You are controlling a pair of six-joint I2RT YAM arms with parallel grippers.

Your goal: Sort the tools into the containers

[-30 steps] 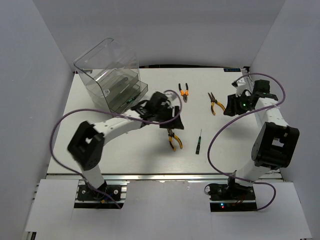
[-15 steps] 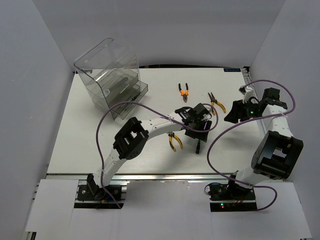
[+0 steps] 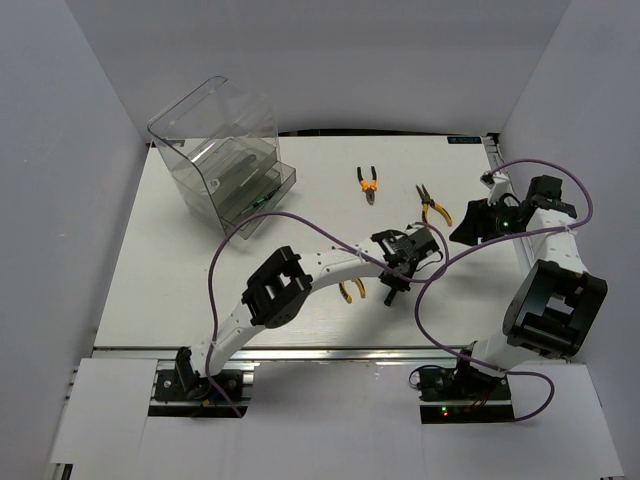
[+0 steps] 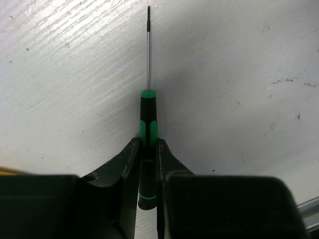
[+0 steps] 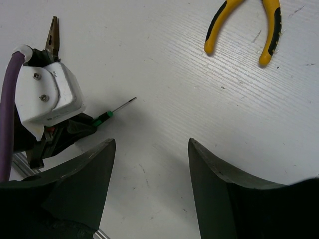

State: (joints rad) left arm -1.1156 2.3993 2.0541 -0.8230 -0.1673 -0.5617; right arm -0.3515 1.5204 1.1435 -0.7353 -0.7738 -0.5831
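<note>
**White tabletop, one screwdriver pinched in the left arm's fingers**

A white table (image 3: pixel 180 280) carries a clear plastic cabinet (image 3: pixel 215 140) at its far left corner. The cabinet's curved top is up, and its grey-tinted drawers stand partway out toward the middle. The left arm (image 3: pixel 320 268) stretches across the near centre of the table, while the right arm (image 3: pixel 548 300) stands folded at the right edge. The right gripper (image 5: pixel 149 164) hangs above bare table with its fingers spread wide, holding nothing. The left gripper (image 4: pixel 148 149) is down at the surface, its two black fingers pressed against either side of a tool handle.

Three pliers lie well apart from the cabinet. An orange-handled pair (image 3: pixel 367 184) sits at far centre. A yellow-handled pair (image 3: pixel 433 208) lies to its right, near the right gripper. A third pair (image 3: pixel 350 290), also yellow-handled, is partly hidden under the left arm.

Smallest is the screwdriver (image 4: pixel 148 117), which has a black handle with green bands. It lies flat on the table with its thin shaft pointing away from the wrist, clamped at mid-handle.
</note>
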